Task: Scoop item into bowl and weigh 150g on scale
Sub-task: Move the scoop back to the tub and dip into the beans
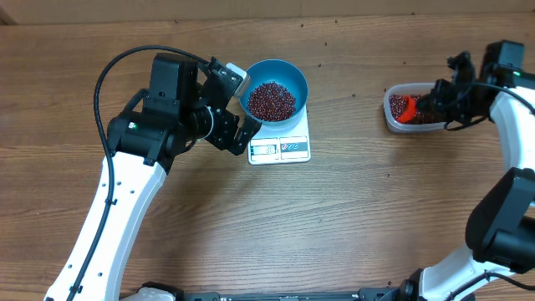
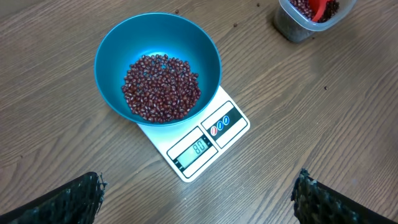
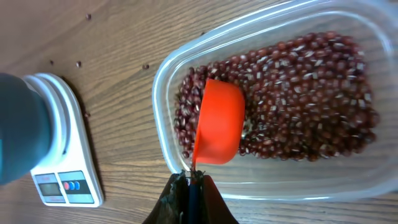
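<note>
A light-blue bowl (image 1: pixel 274 89) (image 2: pixel 157 67) sits on the white scale (image 1: pixel 280 147) (image 2: pixel 202 146) and holds a heap of dark red-brown beans (image 1: pixel 272 100) (image 2: pixel 161 87). My left gripper (image 1: pixel 236 107) (image 2: pixel 199 202) hovers just left of the bowl, open and empty. At the far right my right gripper (image 1: pixel 426 104) (image 3: pixel 191 180) is shut on the thin handle of an orange scoop (image 1: pixel 405 109) (image 3: pixel 219 121), whose cup is dipped in the beans (image 3: pixel 298 99) inside a clear plastic tub (image 1: pixel 411 108) (image 3: pixel 261 180).
A few stray beans (image 3: pixel 78 63) lie on the wooden table between scale and tub. The left arm's body (image 1: pixel 159 125) stands left of the scale; the right arm (image 1: pixel 510 192) runs along the right edge.
</note>
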